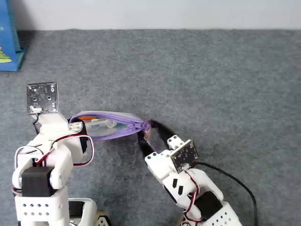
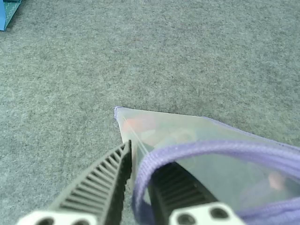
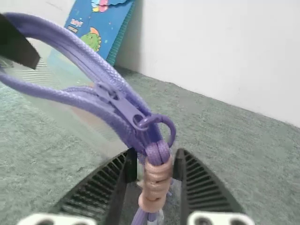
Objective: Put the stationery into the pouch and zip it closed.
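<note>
Left gripper (image 2: 139, 158) pinches one end of the pouch (image 2: 201, 140), fingers pressed on either side of the clear wall just under the purple zip rim. Right gripper (image 3: 154, 159) is closing on the purple strap (image 3: 157, 152) at the opposite end, just beside the zip slider (image 3: 132, 114). From above, the pouch (image 1: 113, 128) hangs between the two grippers, mouth gaping, zip undone along most of its length. Stationery (image 1: 96, 125) lies inside, toward the left gripper's end. Both arm bases crowd the near table edge. Grey felt (image 1: 197, 70) runs from the pouch's far side to the white wall (image 1: 164, 14). Blue box (image 1: 8, 42) stands at the far left corner, well apart from the pouch.
</note>
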